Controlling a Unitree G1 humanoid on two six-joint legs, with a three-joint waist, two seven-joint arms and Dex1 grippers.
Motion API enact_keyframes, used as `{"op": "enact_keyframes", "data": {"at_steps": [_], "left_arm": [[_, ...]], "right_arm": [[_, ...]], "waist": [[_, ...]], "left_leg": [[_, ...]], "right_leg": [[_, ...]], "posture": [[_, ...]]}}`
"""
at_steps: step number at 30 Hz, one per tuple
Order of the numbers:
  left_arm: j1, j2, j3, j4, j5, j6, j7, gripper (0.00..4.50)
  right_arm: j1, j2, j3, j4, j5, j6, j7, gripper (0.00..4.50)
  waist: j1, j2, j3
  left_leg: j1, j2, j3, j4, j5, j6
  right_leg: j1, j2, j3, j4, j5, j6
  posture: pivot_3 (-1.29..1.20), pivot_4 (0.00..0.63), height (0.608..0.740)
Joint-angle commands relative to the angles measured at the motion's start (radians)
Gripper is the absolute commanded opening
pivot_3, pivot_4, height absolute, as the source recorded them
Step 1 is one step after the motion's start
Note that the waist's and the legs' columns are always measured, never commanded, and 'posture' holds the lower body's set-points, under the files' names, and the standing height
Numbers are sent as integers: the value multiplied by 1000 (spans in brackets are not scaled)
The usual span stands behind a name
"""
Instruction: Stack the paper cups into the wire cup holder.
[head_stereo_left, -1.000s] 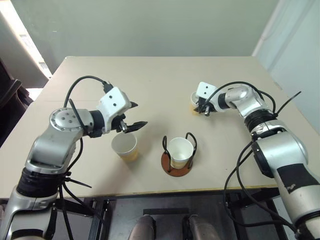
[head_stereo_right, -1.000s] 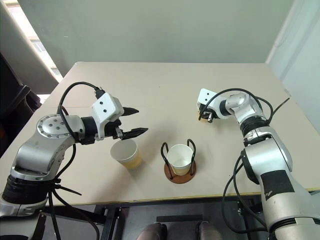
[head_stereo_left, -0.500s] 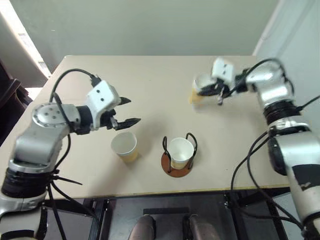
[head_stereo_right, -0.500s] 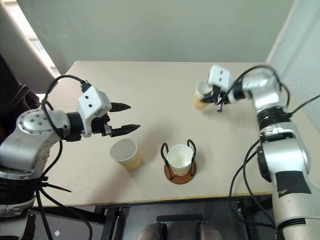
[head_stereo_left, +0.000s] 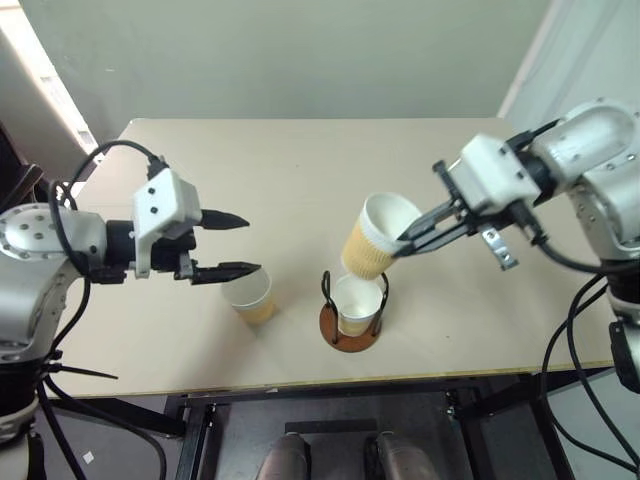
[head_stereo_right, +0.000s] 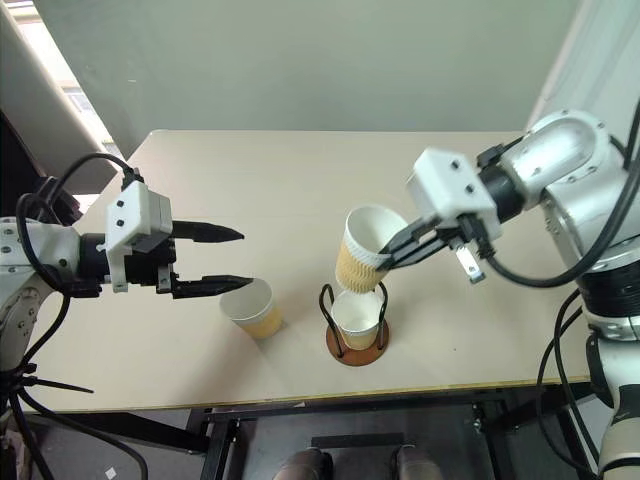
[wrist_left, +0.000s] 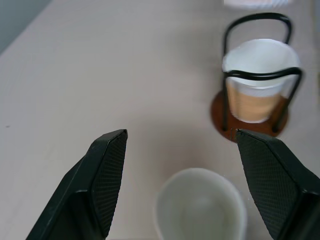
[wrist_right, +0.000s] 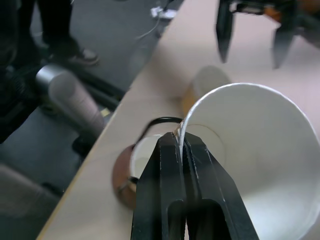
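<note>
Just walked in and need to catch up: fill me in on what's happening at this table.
A humanoid robot is stacking paper cups into a wire cup holder that already has one cup in it. Its right gripper is pinching the rim of a second cup, holding it tilted just above the holder. The left gripper hangs open above the third cup, which stands upright on the table beside the holder, not yet picked up.
</note>
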Motion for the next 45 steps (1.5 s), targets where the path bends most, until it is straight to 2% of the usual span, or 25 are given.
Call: {"op": "enact_keyframes", "data": {"at_steps": [1, 9, 22, 30, 34, 38, 44, 45], "left_arm": [[11, 8, 22, -56, -39, 1, -9, 3691], [72, 38, 56, -97, -75, 11, -13, 3691], [117, 47, 84, -129, -96, 26, 13, 3691], [96, 48, 67, -139, -102, 50, 36, 3691], [80, 49, 57, -138, -101, 62, 43, 3691], [69, 65, 57, -105, -79, 49, 36, 3691], [-10, 150, 40, 165, 29, -92, -60, 3691], [-32, 160, 22, 218, 47, -122, -85, 3691]], "right_arm": [[-11, 2, 1, -17, -31, -25, 4, 30], [3, 25, 62, -4, -119, -103, 5, 30], [7, 0, 117, -35, -59, -143, 5, 30], [11, 30, 143, -18, -126, -175, 5, 30], [12, 36, 146, -9, -142, -175, 5, 932], [6, 41, 133, -2, -148, -167, 5, 2318], [-51, 77, 16, 131, -134, -124, -63, 4409], [-63, 98, -17, 160, -117, -100, -99, 4409]], "waist": [[-1, 0, 0], [0, 0, 0], [0, 0, 0], [0, 0, 0], [0, 0, 0], [0, 0, 0], [0, 0, 0], [1, 0, 0]], "left_leg": [[0, 0, 0, 0, 1, 1], [-1, 0, 0, 0, 0, 0], [-2, 0, 0, 0, -3, -1], [-2, 0, 0, 0, -3, -1], [-2, 0, 0, 0, -3, -1], [-2, 0, 0, 0, -3, -1], [-2, 0, -1, 0, -3, -1], [-2, 0, -1, 0, -3, -1]], "right_leg": [[0, 0, 0, 0, 0, 0], [-1, 0, 0, 0, 1, -1], [-2, 0, 0, 0, 0, -1], [-2, 0, 0, 0, 0, -1], [-2, 0, 0, 0, 0, -1], [-2, 0, 0, 0, 0, -2], [-2, 0, 0, 0, 0, -2], [-3, 0, 0, 0, 0, -2]], "posture": [[0, 150, 740], [0, 150, 740], [0, 150, 740], [0, 150, 740], [0, 150, 740], [0, 150, 740], [0, 150, 740], [0, 150, 740]]}}
